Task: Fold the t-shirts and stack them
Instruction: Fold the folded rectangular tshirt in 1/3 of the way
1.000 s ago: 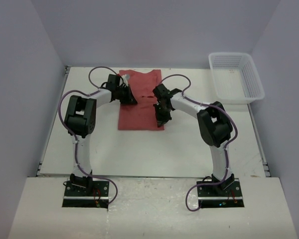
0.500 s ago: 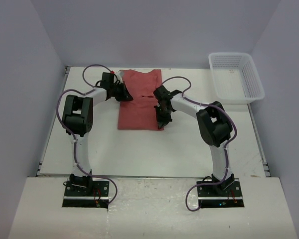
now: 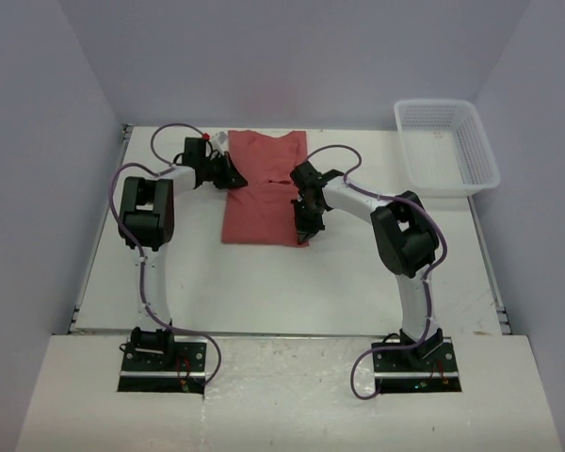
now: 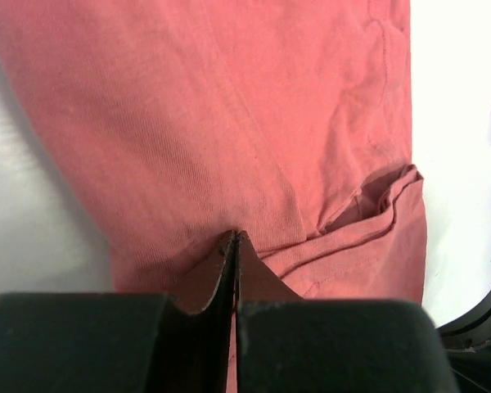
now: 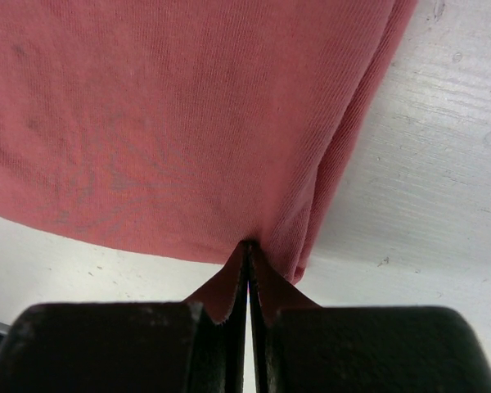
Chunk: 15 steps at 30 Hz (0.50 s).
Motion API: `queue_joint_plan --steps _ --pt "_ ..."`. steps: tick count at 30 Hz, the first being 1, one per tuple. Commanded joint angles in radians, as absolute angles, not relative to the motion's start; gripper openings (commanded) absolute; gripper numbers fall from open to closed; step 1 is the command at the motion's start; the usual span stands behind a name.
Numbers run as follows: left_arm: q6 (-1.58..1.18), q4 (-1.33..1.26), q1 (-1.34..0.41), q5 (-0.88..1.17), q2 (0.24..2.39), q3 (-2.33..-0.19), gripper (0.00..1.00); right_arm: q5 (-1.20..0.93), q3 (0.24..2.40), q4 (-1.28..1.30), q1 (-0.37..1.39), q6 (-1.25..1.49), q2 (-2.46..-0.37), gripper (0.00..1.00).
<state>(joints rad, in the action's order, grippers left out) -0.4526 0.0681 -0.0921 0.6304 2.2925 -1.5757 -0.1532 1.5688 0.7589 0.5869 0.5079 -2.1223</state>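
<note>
A red t-shirt [image 3: 264, 193] lies flat on the white bench [image 3: 264, 282]. It sits at the far side, near the middle, and it is folded into a long shape. One short end points to the back wall and the other points to the arms' bases.

The left arm [image 3: 146, 212] reaches over to the left edge of the t-shirt, about halfway along it. The left jaws are closed tight, and a little bit of red cloth is pinched between them. In the left wrist view the t-shirt [image 4: 229, 123] rises to a small peak right where the jaws meet. A folded flap [image 4: 368, 221] of cloth lies beside that, at the right of the view.

The right arm [image 3: 405, 235] bends in to the near right corner of the t-shirt. The right jaws are closed tight too, and they pinch the edge of the cloth. In the right wrist view the t-shirt [image 5: 172, 106] pulls up into a little tent at the tips of the jaws, with bare bench on both sides.

A white basket [image 3: 452, 187] sits in the far right corner of the bench, well apart from the t-shirt.
</note>
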Motion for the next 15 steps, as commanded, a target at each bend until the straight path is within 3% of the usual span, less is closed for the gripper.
queue_joint_plan --steps 1,8,12,15 --pt "-0.436 -0.032 -0.084 0.686 2.326 -1.609 0.0 -0.149 1.574 0.742 0.591 0.509 -2.175 0.0" --pt "-0.482 -0.211 -0.086 0.749 2.188 -1.479 0.0 -0.137 1.597 0.752 0.592 0.491 -2.195 0.0" --pt "-0.5 -0.299 -0.094 0.69 1.965 -1.321 0.0 -0.135 1.608 0.749 0.592 0.485 -2.201 0.0" --pt "-0.482 -0.206 -0.116 0.582 1.853 -1.292 0.0 -0.127 1.614 0.744 0.592 0.485 -2.206 0.0"
